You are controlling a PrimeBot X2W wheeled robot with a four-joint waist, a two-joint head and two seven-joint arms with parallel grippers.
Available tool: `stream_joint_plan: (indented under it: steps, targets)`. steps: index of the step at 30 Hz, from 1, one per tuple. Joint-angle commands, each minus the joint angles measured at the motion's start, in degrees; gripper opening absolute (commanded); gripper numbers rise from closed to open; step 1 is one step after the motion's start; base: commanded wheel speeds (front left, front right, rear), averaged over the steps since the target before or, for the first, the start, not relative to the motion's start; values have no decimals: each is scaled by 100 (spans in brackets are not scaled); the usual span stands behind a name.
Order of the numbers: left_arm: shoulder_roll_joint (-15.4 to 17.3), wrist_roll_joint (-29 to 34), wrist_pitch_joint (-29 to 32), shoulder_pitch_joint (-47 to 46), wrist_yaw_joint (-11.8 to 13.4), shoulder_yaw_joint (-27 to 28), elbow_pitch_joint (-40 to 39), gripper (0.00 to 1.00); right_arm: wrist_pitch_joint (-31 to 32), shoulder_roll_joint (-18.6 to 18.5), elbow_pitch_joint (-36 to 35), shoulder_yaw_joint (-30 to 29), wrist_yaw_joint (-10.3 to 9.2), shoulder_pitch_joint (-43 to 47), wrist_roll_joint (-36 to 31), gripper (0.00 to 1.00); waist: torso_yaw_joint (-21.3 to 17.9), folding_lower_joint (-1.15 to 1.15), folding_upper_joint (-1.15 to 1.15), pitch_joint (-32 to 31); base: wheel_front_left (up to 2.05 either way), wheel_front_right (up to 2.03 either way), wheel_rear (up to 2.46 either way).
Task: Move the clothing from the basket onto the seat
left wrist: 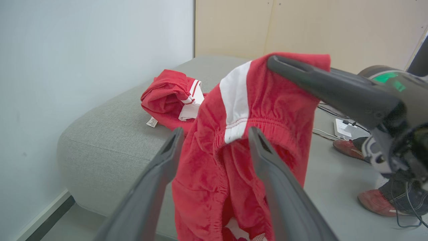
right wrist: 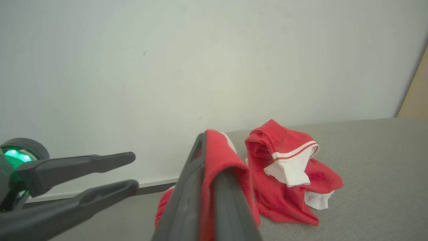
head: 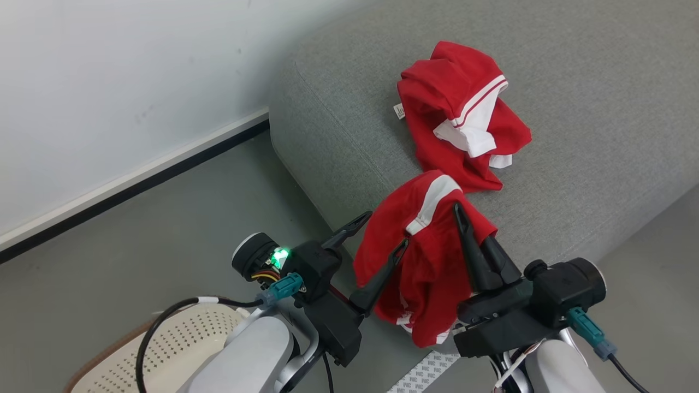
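The right jaws, clamped on a garment [head: 431,262], hold it over the seat's [head: 338,147] near edge, apparently to drop it beside the other garment [head: 437,87]; left jaws wide, empty.

No legible text found. Print on white tag [head: 399,111] of red garment [head: 464,120] judged too small. Marks on floor strip [head: 426,374] left undeciphered.

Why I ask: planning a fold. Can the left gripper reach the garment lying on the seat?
Probably not directly: the hanging garment, pinched by the right gripper, drapes between the open left gripper and the lying garment.
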Motion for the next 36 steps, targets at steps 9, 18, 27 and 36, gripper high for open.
stream_joint_plan:
  steps: [9, 18, 27, 36]
  targets:
    - [31, 38, 6, -227, -60, -99, 178, 100, -7, 56, -306, -438, -4, -437, -71, 0, 0, 0, -1, 374, 0, 0, 0]
    - [286, 217, 375, -504, -78, -214, -139, 100, -6, -226, -787, -1213, -4, -1792, 222, 0, 35, 0, -1, 1091, 0, 0, 0]
    - [332, 495, 861, -1148, -215, -470, -574, 100, -6, -1170, -957, -2424, -3, -3542, 948, 0, 465, 0, -1, 2084, 0, 0, 0]
    - [504, 611, 1280, -1548, -329, -690, -922, 100, -6, -2168, -524, -2973, -3, -4991, 1262, 0, 654, 0, -1, 2988, 0, 0, 0]
